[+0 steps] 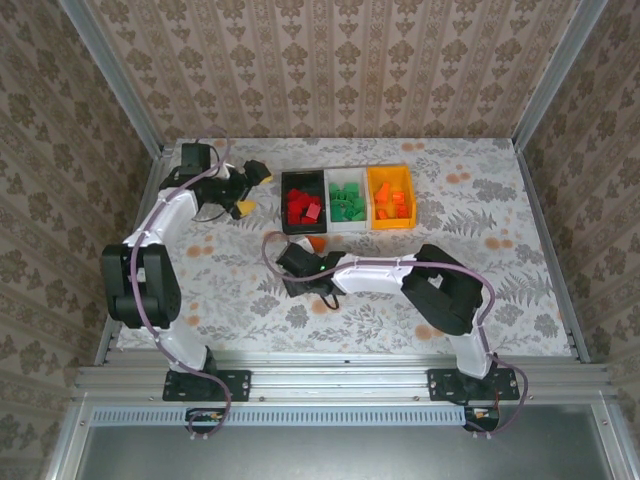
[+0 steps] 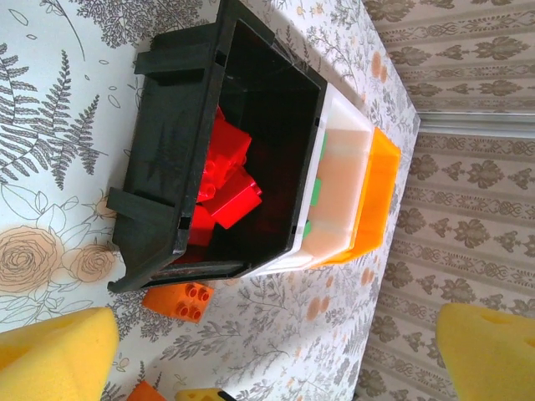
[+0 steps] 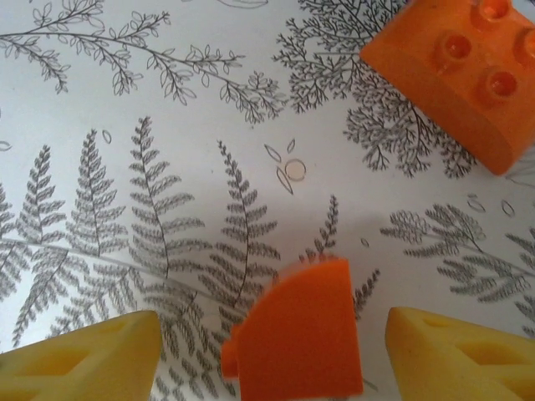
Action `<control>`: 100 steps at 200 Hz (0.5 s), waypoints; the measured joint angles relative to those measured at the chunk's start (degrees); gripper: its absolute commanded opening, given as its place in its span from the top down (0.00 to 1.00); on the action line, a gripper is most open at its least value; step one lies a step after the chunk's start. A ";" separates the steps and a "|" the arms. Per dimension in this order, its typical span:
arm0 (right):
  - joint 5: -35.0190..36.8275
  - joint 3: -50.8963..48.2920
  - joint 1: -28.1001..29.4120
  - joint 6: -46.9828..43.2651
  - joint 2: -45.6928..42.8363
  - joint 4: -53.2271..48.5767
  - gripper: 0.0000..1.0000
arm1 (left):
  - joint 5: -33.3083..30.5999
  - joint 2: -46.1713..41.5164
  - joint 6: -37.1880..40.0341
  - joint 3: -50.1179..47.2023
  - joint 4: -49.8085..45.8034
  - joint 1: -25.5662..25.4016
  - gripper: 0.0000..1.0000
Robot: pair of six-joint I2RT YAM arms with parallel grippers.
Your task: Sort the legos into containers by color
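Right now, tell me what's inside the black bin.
Red bricks lie piled in the black bin. The pile covers part of its floor, so anything beneath cannot be seen.

bins [image 1: 345,171]: row near tabletop [image 1: 500,260] far edge | bricks [image 1: 303,207]: inside bins | two loose bricks [image 1: 316,243]: on tabletop, just before leftmost bin [image 1: 286,200]

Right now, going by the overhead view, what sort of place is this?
Probably a lab robot test cell rather than a home: wallpaper-patterned panels wall in a floral-covered table, and an aluminium rail along its near edge carries the bolted-down left arm and right arm.
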 measured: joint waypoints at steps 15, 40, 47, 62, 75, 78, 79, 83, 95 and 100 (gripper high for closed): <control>-0.39 0.44 -0.61 -0.02 0.76 -0.07 0.53 | 0.00 0.00 0.00 0.00 0.00 0.00 0.01; -0.46 0.70 -1.14 -0.04 0.90 -0.13 0.66 | 0.02 0.00 -0.02 0.00 0.00 0.00 0.01; -0.44 0.74 -1.22 -0.09 0.90 -0.09 0.67 | 0.02 0.00 0.00 0.00 0.00 0.00 0.01; -0.35 0.74 -1.25 -0.20 0.79 -0.07 0.69 | 0.15 0.00 -0.02 0.00 0.00 0.00 0.01; -0.07 0.44 -1.25 -0.28 0.11 -0.07 0.70 | 0.17 0.00 -0.04 0.00 0.02 0.00 0.01; 0.04 0.26 -1.25 -0.31 -0.15 -0.07 0.70 | 0.20 0.00 -0.11 0.00 0.02 0.00 0.01; 0.04 0.24 -1.25 -0.31 -0.24 -0.07 0.70 | 0.20 0.00 -0.13 0.00 0.02 0.00 0.01; 0.31 0.02 -1.27 -0.42 -0.79 -0.11 0.70 | 0.20 0.00 -0.17 0.00 0.04 0.00 0.01; 0.90 -0.39 -1.55 -0.70 -2.84 -0.33 0.71 | 0.20 0.00 -0.22 0.00 0.13 0.00 0.01; 1.03 -0.44 -1.79 -0.94 -3.91 -0.44 0.70 | 0.24 0.00 -0.26 0.00 0.20 -0.04 0.01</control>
